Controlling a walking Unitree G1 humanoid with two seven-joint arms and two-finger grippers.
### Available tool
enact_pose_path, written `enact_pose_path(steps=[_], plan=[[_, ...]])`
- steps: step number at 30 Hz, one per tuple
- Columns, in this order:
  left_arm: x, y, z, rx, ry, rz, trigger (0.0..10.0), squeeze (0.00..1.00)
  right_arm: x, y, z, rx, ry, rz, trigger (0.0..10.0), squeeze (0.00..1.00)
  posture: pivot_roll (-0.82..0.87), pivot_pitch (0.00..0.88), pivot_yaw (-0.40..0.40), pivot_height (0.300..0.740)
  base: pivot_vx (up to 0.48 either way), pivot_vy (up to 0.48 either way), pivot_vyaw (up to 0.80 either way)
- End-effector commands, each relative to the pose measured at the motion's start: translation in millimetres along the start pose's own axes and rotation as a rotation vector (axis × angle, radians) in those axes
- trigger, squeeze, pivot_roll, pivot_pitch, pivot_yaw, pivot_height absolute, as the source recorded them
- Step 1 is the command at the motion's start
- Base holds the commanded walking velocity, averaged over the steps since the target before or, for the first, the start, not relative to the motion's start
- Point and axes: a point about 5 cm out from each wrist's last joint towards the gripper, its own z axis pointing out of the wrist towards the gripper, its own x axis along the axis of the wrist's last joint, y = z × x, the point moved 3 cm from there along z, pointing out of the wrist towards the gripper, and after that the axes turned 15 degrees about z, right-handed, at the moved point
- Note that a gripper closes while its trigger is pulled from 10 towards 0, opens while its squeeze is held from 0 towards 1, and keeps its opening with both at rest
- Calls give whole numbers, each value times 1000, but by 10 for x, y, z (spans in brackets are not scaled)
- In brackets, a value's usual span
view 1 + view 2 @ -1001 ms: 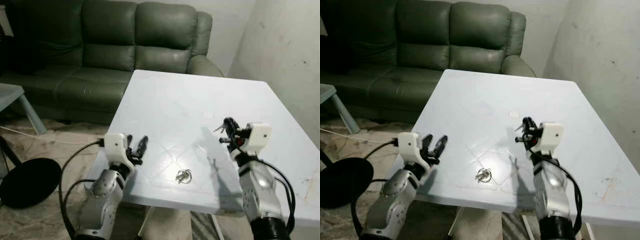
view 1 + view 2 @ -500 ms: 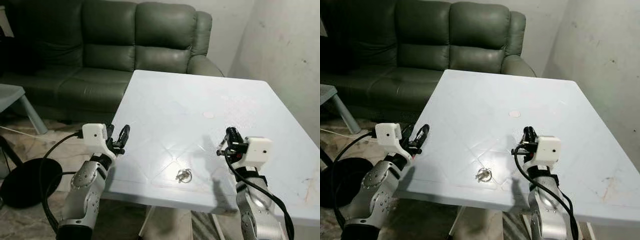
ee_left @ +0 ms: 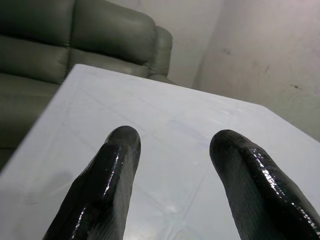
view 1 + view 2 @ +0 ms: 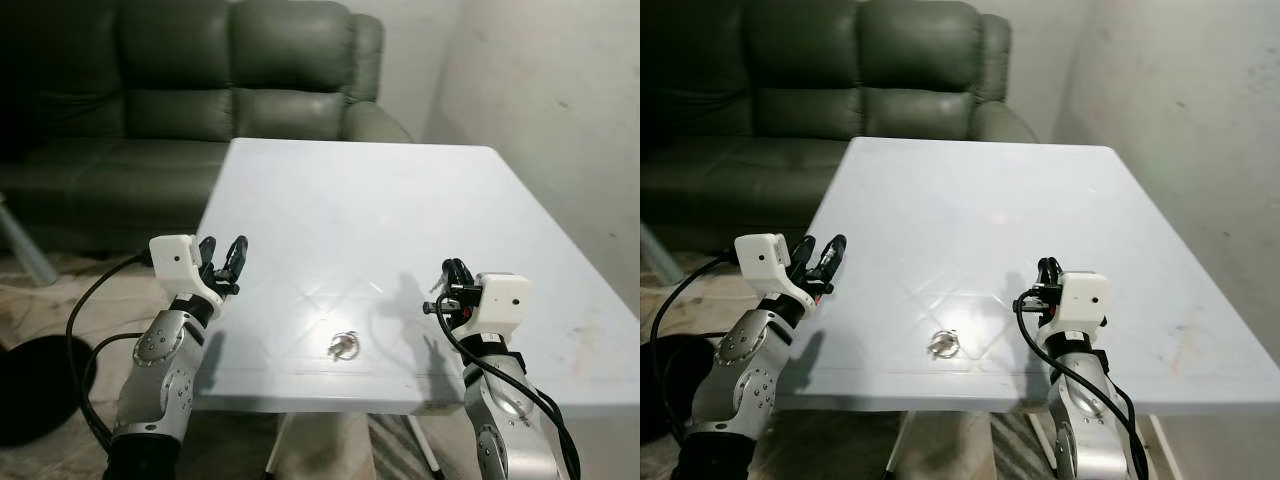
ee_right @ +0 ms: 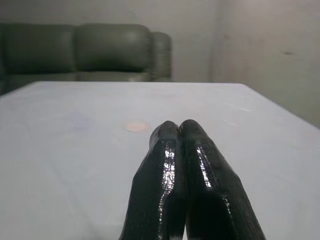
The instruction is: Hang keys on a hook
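Keys (image 4: 343,346) lie on surface (image 4: 400,200) between claws; right claw (image 4: 449,287) pressed together, left claw (image 4: 222,262) spread. Spread the right, descend over the ring.

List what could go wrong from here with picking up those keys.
The keys lie flat near the table's front edge; a nudge could push them off. The right gripper is shut and must open first. The left gripper is open but over the table's left edge, a long reach.

Keys (image 4: 343,346) on table (image 4: 340,200) (sofa (image 4: 180,70) behind)
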Motion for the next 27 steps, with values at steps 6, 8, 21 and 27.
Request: enact_pose_path(steps=[6,8,21,27], plan=[[-13,-72,6,26,-7,9,10000,0,5,-44,10,19,-12,-36,10000,0,6,0,-34,740,0,0,-775],[-15,-78,3,28,-10,32,10000,0,-2,-52,9,18,-14,-32,10000,0,11,0,-34,740,0,0,-775],[-11,-108,22,38,-4,42,10000,0,-30,-119,42,47,-31,-29,10000,0,25,0,-46,740,0,-19,-774],[-15,-99,35,39,-4,37,10000,0,-26,-116,60,53,-31,-33,10000,0,27,0,-48,740,0,-330,-775]])
